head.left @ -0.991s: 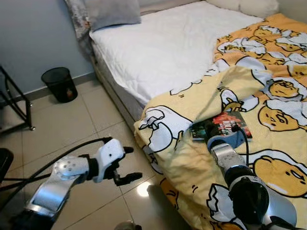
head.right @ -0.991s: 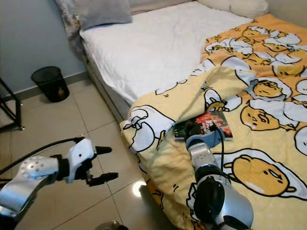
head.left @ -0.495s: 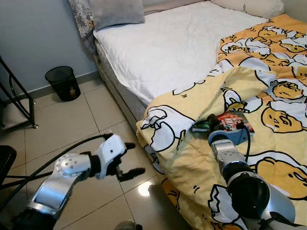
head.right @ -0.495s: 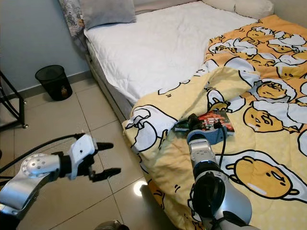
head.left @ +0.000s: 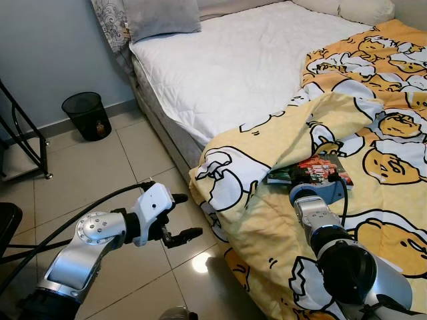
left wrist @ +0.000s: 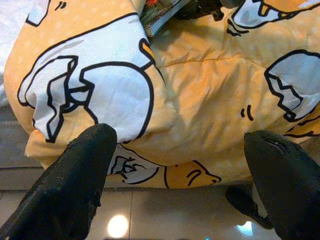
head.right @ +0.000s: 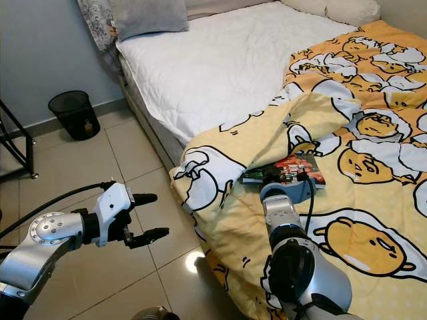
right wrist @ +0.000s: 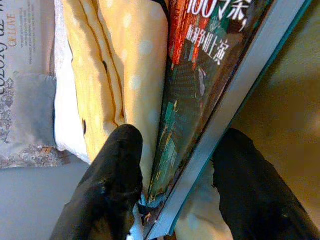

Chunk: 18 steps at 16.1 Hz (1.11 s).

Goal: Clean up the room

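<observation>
A book (head.left: 313, 169) with a dark red and green cover lies on the yellow cartoon blanket (head.left: 267, 220) at the bed's near corner. My right gripper (head.left: 294, 175) is at the book's near left edge. In the right wrist view the black fingers stand open on either side of the book (right wrist: 200, 95), so the gripper is not yet shut on the book. My left gripper (head.left: 187, 215) hangs open over the floor tiles, just left of the blanket's drooping corner (left wrist: 150, 115).
The bed's white mattress (head.left: 227, 67) runs along the far side, with a grey pillow (head.left: 160, 17) at its head. A black wire bin (head.left: 85, 115) stands by the wall. A black metal rack leg (head.left: 30, 143) is at the far left. Tiled floor (head.left: 100, 173) lies between.
The whole view has shifted a little since a second ago. My left gripper has barely moved. My right gripper stays at the book's edge.
</observation>
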Tool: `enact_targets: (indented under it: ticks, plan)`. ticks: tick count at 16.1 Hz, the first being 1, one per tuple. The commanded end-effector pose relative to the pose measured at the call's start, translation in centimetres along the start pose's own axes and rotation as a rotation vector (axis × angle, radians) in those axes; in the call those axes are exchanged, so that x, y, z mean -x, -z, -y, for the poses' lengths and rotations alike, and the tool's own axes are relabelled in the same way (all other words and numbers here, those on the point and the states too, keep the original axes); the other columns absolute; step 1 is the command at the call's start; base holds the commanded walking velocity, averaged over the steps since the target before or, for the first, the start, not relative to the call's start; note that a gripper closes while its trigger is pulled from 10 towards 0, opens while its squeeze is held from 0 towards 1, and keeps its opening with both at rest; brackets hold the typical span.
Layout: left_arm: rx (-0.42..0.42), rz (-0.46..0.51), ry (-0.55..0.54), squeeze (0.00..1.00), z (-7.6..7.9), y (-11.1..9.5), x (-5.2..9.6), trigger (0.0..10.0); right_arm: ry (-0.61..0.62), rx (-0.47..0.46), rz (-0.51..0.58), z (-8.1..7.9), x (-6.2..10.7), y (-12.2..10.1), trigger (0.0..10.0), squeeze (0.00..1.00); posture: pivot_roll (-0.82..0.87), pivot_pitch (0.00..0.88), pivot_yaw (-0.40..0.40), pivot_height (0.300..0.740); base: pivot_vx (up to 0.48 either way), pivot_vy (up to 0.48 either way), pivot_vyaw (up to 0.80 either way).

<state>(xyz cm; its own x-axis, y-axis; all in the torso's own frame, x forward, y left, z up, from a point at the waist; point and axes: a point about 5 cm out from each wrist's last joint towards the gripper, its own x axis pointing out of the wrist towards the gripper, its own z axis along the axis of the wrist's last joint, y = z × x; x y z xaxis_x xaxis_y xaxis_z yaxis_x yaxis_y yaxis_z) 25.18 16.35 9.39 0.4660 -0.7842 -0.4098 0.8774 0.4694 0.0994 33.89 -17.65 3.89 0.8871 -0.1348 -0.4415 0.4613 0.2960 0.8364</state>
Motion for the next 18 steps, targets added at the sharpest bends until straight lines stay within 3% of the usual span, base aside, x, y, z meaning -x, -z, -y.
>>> enact_targets:
  ticks: [1,13,16,18]
  plan:
    - [-0.009,0.014,-0.018,0.88,-0.4,-0.5,0.1,10.0,-0.003,0.002,-0.004,-0.4,-0.1,0.1,0.0,0.0,0.13,0.0,0.071,0.74,0.0,0.0,0.0]
    - [-0.01,0.025,-0.055,0.87,-1.0,-0.7,0.1,10.0,0.011,0.02,-0.011,-0.1,0.0,0.0,0.0,0.0,0.14,0.0,0.042,0.74,0.0,0.0,0.0]
    - [0.008,0.067,-0.083,0.87,-1.0,-0.9,-0.6,10.0,-0.007,0.17,-0.008,1.6,0.3,-1.1,0.0,0.0,0.1,0.0,0.051,0.74,0.0,0.0,0.0]
    - [0.059,0.123,-0.129,0.88,-1.0,-1.1,-1.0,10.0,-0.049,0.193,0.061,2.5,0.7,-3.0,0.0,0.0,0.06,0.0,0.072,0.74,0.0,0.0,0.0]
